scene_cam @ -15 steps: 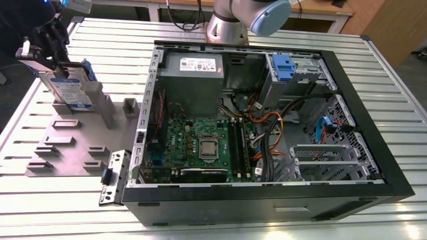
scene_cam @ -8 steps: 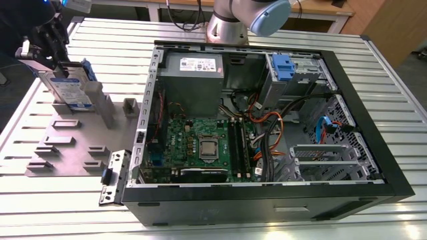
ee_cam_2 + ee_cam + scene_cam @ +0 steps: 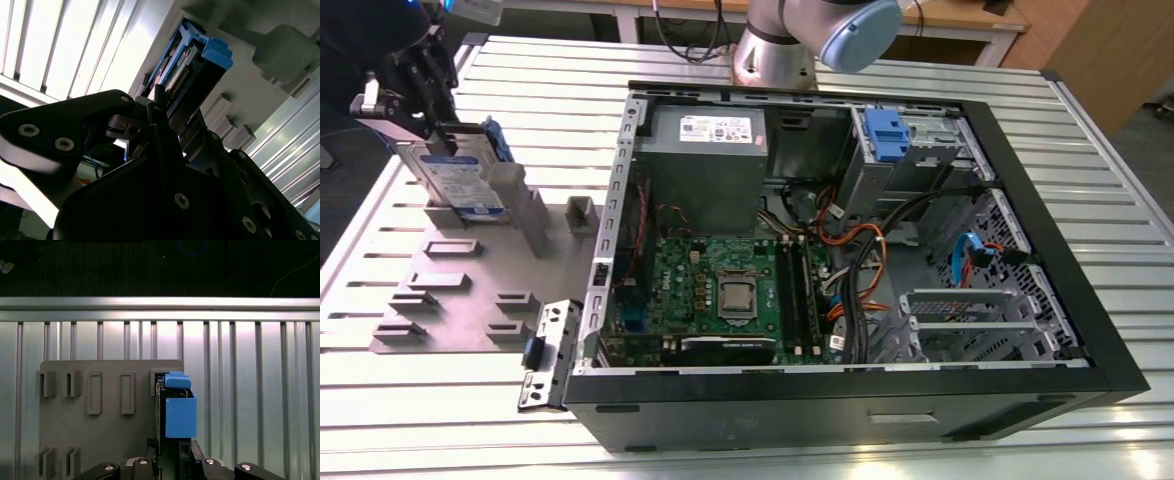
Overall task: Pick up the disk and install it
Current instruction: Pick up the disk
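exterior view: high, oblique over table (image 3: 454, 400) | both wrist views: close, sharing disk (image 3: 180, 415) (image 3: 212, 52)

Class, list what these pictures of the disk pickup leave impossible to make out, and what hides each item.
1. Broad face of the disk, first wrist view: it stands edge-on to the camera.
2. The robot arm, exterior view: cut off by the top edge.
3. The grey fixture slot under the disk, exterior view: hidden by the disk.
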You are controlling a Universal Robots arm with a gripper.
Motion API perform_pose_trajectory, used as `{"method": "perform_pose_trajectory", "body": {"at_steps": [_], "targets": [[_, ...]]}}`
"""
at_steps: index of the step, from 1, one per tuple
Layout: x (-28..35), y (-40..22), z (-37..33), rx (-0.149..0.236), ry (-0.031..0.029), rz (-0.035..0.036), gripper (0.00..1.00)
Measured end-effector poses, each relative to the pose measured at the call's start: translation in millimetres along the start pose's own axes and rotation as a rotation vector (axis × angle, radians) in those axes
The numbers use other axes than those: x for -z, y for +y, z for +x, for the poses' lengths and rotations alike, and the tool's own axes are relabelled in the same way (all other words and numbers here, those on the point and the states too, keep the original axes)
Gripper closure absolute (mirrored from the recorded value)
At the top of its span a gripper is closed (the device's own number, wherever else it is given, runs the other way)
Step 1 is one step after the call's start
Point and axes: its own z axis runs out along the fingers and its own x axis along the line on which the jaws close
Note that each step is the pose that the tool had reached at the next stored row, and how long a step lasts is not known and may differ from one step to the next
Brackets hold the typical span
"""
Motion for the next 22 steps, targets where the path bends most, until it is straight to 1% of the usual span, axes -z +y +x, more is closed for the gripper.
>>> {"method": "perform_pose_trajectory", "body": {"at_steps": [13,22], "targets": [[1.3,0.0,-0.1,0.000,0.0000,0.0000,0.65],[3.3,0.1,-0.1,0.000,0.0001,-0.0002,0.65]]}}
